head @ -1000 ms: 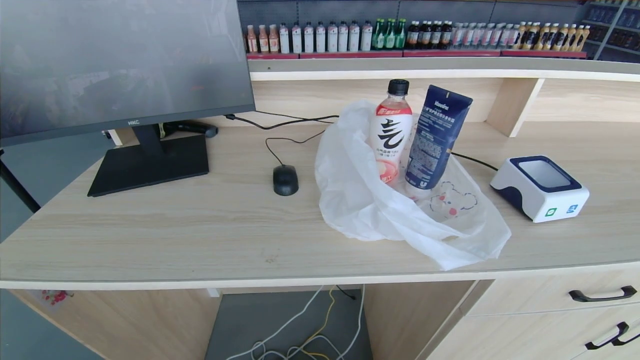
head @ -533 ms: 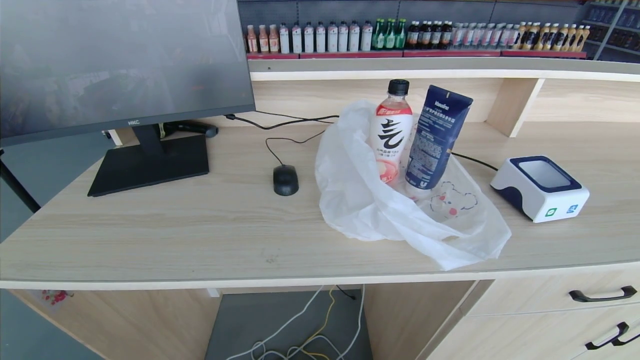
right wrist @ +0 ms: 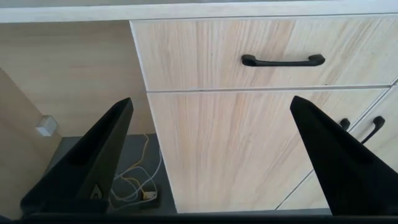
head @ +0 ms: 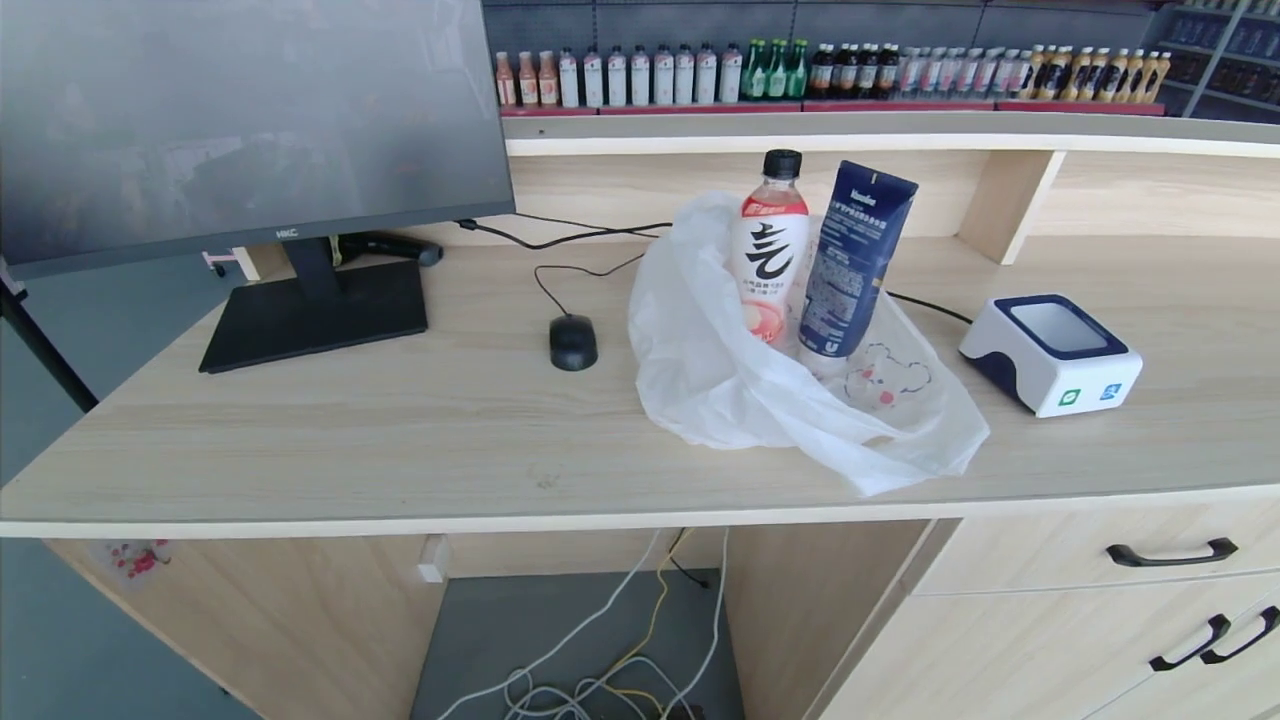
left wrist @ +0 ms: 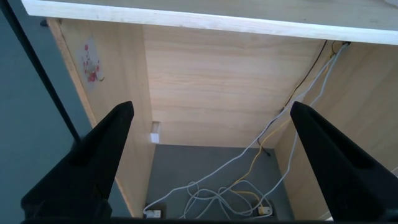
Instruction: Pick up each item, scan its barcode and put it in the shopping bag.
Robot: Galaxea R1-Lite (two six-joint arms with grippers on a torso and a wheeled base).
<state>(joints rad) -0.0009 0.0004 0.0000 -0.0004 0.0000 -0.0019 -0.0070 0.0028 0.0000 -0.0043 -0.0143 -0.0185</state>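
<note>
On the wooden counter (head: 400,420), a white plastic shopping bag (head: 740,390) lies spread open. A pink-and-white drink bottle (head: 768,255) with a black cap stands upright in its folds. A dark blue tube (head: 850,260) stands beside it on its white cap, leaning slightly. A white and blue barcode scanner (head: 1050,352) sits to the right of the bag. My left gripper (left wrist: 211,174) is held open in front of the counter, at about the height of its top, facing the kneehole. My right gripper (right wrist: 211,168) is open too, in front of the drawers (right wrist: 267,112).
A monitor (head: 240,110) on a black stand occupies the counter's left, with a black mouse (head: 573,342) between it and the bag. A raised shelf ledge (head: 880,145) runs behind. Loose cables (head: 600,670) lie on the floor under the counter. Drawer handles (head: 1170,553) protrude at the lower right.
The head view has shifted, so the counter appears slightly higher and farther away. The bag, bottle, tube and scanner keep their places on the counter.
</note>
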